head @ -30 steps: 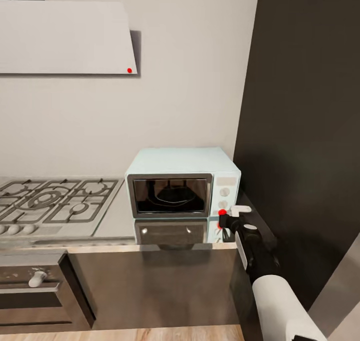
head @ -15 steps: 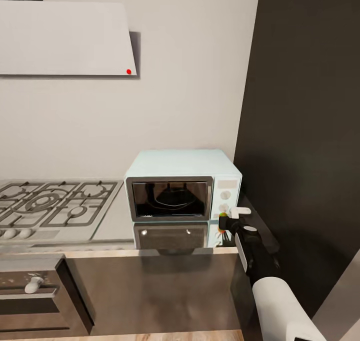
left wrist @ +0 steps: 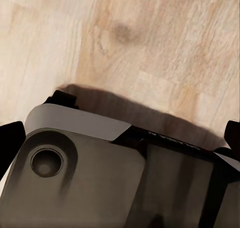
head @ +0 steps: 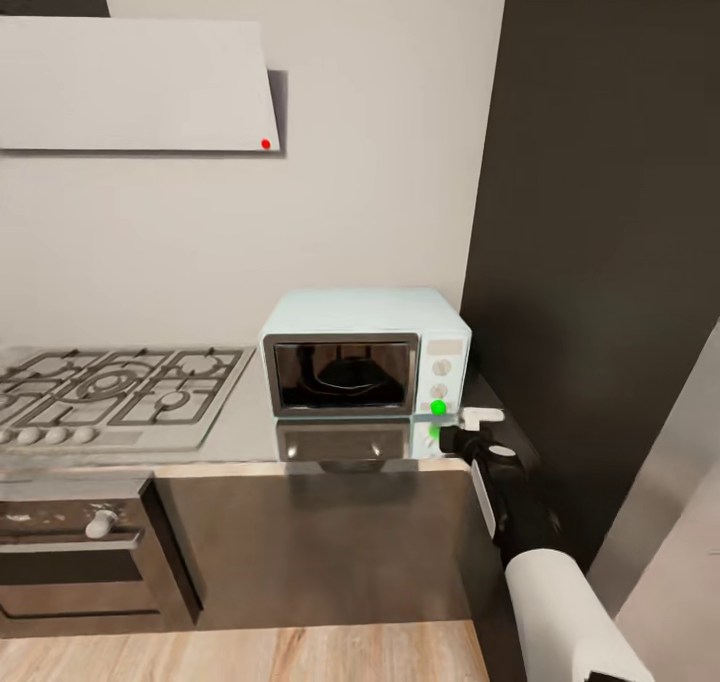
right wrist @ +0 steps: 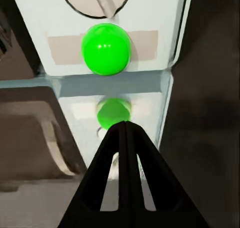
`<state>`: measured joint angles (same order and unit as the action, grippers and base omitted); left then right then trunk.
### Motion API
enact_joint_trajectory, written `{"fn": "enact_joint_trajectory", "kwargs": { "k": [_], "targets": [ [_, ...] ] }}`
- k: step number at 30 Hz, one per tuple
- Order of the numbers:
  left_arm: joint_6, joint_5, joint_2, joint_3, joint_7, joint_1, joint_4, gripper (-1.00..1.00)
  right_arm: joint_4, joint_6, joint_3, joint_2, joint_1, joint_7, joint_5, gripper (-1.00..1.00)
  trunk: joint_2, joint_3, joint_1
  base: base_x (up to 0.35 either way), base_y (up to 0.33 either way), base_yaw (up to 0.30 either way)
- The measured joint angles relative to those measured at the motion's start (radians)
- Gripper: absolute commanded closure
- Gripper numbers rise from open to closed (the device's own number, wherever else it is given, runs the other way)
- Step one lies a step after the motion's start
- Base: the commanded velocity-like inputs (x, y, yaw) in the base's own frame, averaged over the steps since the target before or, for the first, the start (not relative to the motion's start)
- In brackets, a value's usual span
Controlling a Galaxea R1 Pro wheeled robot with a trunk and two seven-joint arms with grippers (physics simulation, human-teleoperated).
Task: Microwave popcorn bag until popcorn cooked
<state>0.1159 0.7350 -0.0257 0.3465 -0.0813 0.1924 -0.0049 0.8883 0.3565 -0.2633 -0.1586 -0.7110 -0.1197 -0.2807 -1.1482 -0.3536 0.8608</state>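
Note:
The pale-blue microwave (head: 365, 347) stands on the grey countertop (head: 240, 424) with its dark glass door closed. Behind the glass sits a dark rounded shape (head: 348, 374), too dim to tell whether it is the popcorn bag. The popcorn is hidden. A green dot (head: 438, 407) glows low on the knob panel, and is large in the right wrist view (right wrist: 106, 48). My right gripper (head: 457, 432) is shut just in front of and below that dot, its tips (right wrist: 125, 125) together and holding nothing. My left gripper (left wrist: 120, 138) hangs open over the wooden floor.
A steel gas hob (head: 110, 392) lies left of the microwave, with a built-in oven (head: 80, 552) beneath it and a white hood (head: 130, 82) above. A tall dark cabinet (head: 600, 262) rises right beside the microwave and my right arm. My own base (left wrist: 75, 168) is below the left gripper.
The dot on the microwave panel has turned from red to green. The head view has shifted and drawn back a little. My right gripper now sits slightly off the panel.

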Motion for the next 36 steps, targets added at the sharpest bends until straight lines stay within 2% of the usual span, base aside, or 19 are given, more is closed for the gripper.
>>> {"fn": "enact_joint_trajectory", "kwargs": {
  "k": [2, 3, 5, 7, 8, 10, 13, 16, 18, 20, 22, 25, 27, 28, 30, 32, 36],
  "targets": [
    [0.000, 0.000, 0.000, 0.000, 0.000, 0.000, 0.000, -1.00, 0.047, 0.023, -0.001, -0.001, 0.000, 0.000, -0.001, 1.00, 0.000, 0.000, 0.000, -0.344, 0.000, 0.000],
    [0.000, 0.000, 0.000, 0.000, 0.000, 0.000, 0.000, -1.00, 0.081, 0.068, -0.001, -0.001, 0.000, 0.000, -0.001, 1.00, 0.000, 0.000, 0.000, -0.344, 0.000, 0.000],
    [0.000, 0.000, 0.001, 0.000, 0.000, 0.000, 0.000, -1.00, 0.216, 0.236, -0.002, -0.001, -0.001, 0.000, 0.001, 1.00, 0.000, 0.000, 0.000, -0.344, 0.000, 0.000],
    [0.000, 0.000, 0.001, 0.000, 0.000, 0.000, 0.000, -1.00, 0.323, 0.312, -0.002, -0.001, 0.005, 0.000, 0.004, 1.00, 0.000, 0.000, 0.000, -0.344, 0.000, 0.000],
    [0.000, 0.000, 0.001, 0.000, 0.000, 0.000, 0.000, -1.00, 0.391, 0.393, -0.004, 0.002, 0.082, 0.000, 0.006, 1.00, 0.000, 0.000, 0.000, -0.344, 0.000, 0.000],
    [0.000, 0.000, 0.001, -0.001, 0.000, 0.000, 0.000, -1.00, 0.358, 0.397, -0.008, 0.008, 0.142, 0.004, 0.009, 1.00, 0.000, 0.000, 0.000, -0.344, 0.000, 0.000],
    [0.000, 0.000, 0.000, -0.001, 0.000, 0.000, 0.000, -1.00, 0.247, 0.385, -0.011, 0.014, 0.260, 0.010, 0.004, 1.00, 0.000, 0.000, 0.000, -0.345, 0.000, 0.000],
    [0.000, 0.000, 0.000, -0.001, 0.000, 0.000, 0.000, -1.00, 0.078, 0.282, -0.010, 0.033, 0.324, 0.010, 0.003, 1.00, 0.000, 0.000, 0.000, -0.344, 0.000, 0.000],
    [0.000, 0.000, 0.001, -0.002, 0.000, 0.000, 0.000, -1.00, -0.095, 0.200, -0.008, 0.044, 0.333, 0.016, -0.016, 1.00, 0.000, 0.000, 0.000, -0.320, 0.000, 0.000],
    [0.000, 0.000, 0.001, -0.001, 0.000, 0.000, 0.001, -1.00, -0.253, 0.110, -0.004, 0.048, 0.335, 0.033, -0.052, 1.00, 0.000, 0.000, 0.000, -0.171, 0.000, 0.000],
    [0.000, 0.000, 0.003, -0.001, 0.000, 0.000, 0.001, -1.00, -0.433, -0.021, -0.002, 0.049, 0.336, 0.059, -0.085, 1.00, 0.000, 0.000, 0.000, -0.046, 0.000, 0.000],
    [0.000, 0.000, 0.004, 0.000, 0.000, 0.000, 0.000, -1.00, -0.639, -0.169, -0.001, 0.051, 0.336, 0.076, -0.097, 1.00, 0.000, 0.000, -0.001, -0.012, 0.000, 0.000],
    [0.000, 0.000, 0.005, 0.000, 0.000, 0.000, 0.001, -1.00, -0.758, -0.254, 0.000, 0.068, 0.335, 0.083, -0.100, 1.00, 0.000, 0.000, -0.001, -0.002, 0.000, 0.000],
    [0.000, 0.000, 0.006, 0.000, 0.000, 0.000, 0.001, -1.00, -0.852, -0.333, 0.001, 0.090, 0.335, 0.103, -0.100, 1.00, 0.000, 0.000, -0.001, 0.000, 0.000, 0.000],
    [0.000, -0.001, 0.006, 0.000, 0.001, 0.000, 0.001, -1.00, -0.902, -0.393, 0.002, 0.103, 0.346, 0.136, -0.098, 1.00, 0.000, 0.000, -0.001, 0.000, 0.000, 0.000],
    [0.000, -0.004, 0.012, 0.002, 0.003, 0.000, 0.001, -1.00, -0.914, -0.433, 0.000, 0.106, 0.417, 0.150, -0.095, 1.00, 0.000, 0.000, -0.001, 0.000, 0.000, 0.000],
    [-0.001, -0.008, 0.042, 0.002, 0.004, 0.000, 0.002, -1.00, -0.918, -0.458, -0.003, 0.107, 0.469, 0.154, -0.092, 1.00, 0.000, 0.000, -0.001, 0.000, 0.000, 0.000]
  ]
}}
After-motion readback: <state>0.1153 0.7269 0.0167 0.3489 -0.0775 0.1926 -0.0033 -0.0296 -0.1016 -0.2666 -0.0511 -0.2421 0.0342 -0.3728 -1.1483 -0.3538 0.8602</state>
